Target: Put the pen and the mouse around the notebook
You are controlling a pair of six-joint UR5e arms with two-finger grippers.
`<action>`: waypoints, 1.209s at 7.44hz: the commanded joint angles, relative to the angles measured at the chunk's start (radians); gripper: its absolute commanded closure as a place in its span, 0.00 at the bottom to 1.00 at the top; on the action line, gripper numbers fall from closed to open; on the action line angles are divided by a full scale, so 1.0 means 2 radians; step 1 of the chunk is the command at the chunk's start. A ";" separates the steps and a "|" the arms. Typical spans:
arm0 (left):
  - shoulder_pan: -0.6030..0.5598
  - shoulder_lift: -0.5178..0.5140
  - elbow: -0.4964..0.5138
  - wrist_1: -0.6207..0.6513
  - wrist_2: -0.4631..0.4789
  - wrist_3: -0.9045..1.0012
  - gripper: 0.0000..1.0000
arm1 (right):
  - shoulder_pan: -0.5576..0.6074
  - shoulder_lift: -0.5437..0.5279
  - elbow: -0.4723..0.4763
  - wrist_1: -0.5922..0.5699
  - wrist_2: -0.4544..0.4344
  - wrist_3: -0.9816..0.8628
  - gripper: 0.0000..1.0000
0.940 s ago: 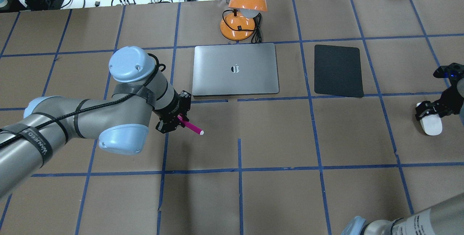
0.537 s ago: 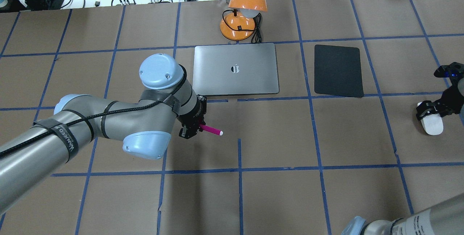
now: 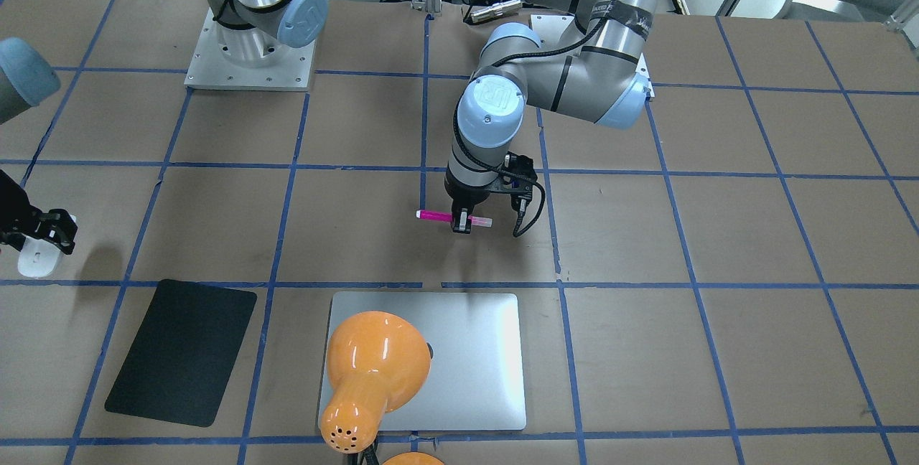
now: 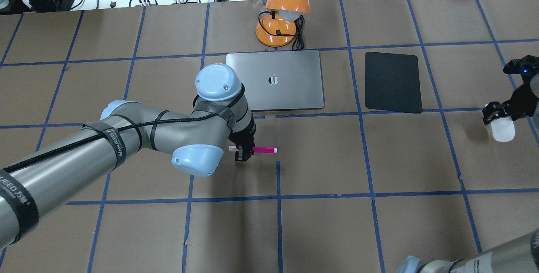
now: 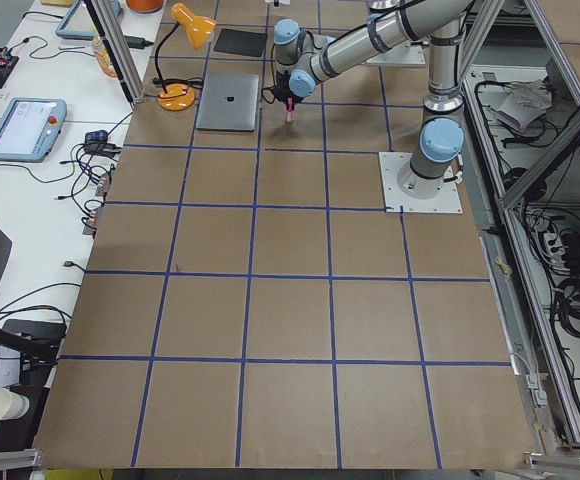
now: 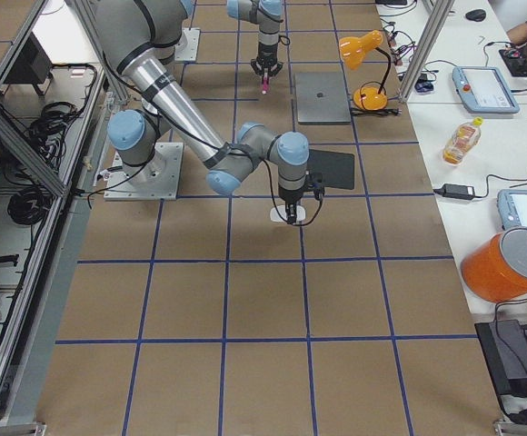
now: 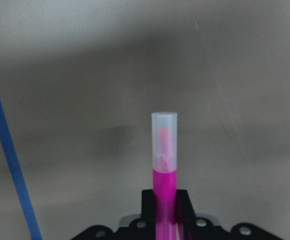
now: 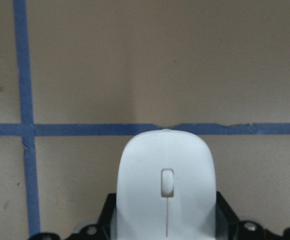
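My left gripper point(image 4: 241, 153) is shut on the magenta pen point(image 4: 263, 150), which is held level just in front of the silver notebook point(image 4: 273, 80), near its front-left corner. The front-facing view shows the pen point(image 3: 434, 215) crosswise in the left gripper point(image 3: 462, 223), beyond the notebook point(image 3: 474, 357). In the left wrist view the pen point(image 7: 164, 150) points away with its pale cap foremost. Far to the right, my right gripper point(image 4: 499, 113) is shut on the white mouse point(image 4: 503, 130). The mouse point(image 8: 166, 180) fills the bottom of the right wrist view.
A black mat point(image 4: 393, 81) lies right of the notebook, between it and the mouse. An orange lamp point(image 4: 280, 24) with its cord stands just behind the notebook. Blue tape lines grid the brown table point(image 4: 320, 222). Cables and gear line the far edge.
My left arm has carried the pen to the right, closer to the notebook's front edge, and turned it level. My right gripper has moved the mouse slightly away from the robot.
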 commanded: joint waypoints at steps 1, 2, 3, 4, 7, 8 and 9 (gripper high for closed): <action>-0.030 -0.032 0.038 -0.002 -0.004 -0.033 1.00 | 0.079 0.004 -0.056 0.042 0.001 0.097 0.47; -0.036 -0.041 0.040 -0.001 -0.004 -0.033 1.00 | 0.110 0.020 -0.069 0.041 0.002 0.134 0.46; -0.038 -0.042 0.040 -0.005 0.003 -0.034 0.68 | 0.136 0.029 -0.081 0.039 0.001 0.163 0.46; -0.038 -0.044 0.039 -0.003 0.005 -0.034 0.20 | 0.151 0.045 -0.099 0.039 0.003 0.178 0.46; -0.020 -0.012 0.057 -0.006 0.034 0.119 0.00 | 0.194 0.112 -0.153 0.034 0.001 0.240 0.46; -0.010 0.015 0.065 -0.021 0.037 0.200 0.00 | 0.197 0.117 -0.154 0.033 0.002 0.247 0.46; -0.002 0.039 0.081 -0.025 0.031 0.338 0.00 | 0.197 0.119 -0.154 0.032 0.002 0.247 0.46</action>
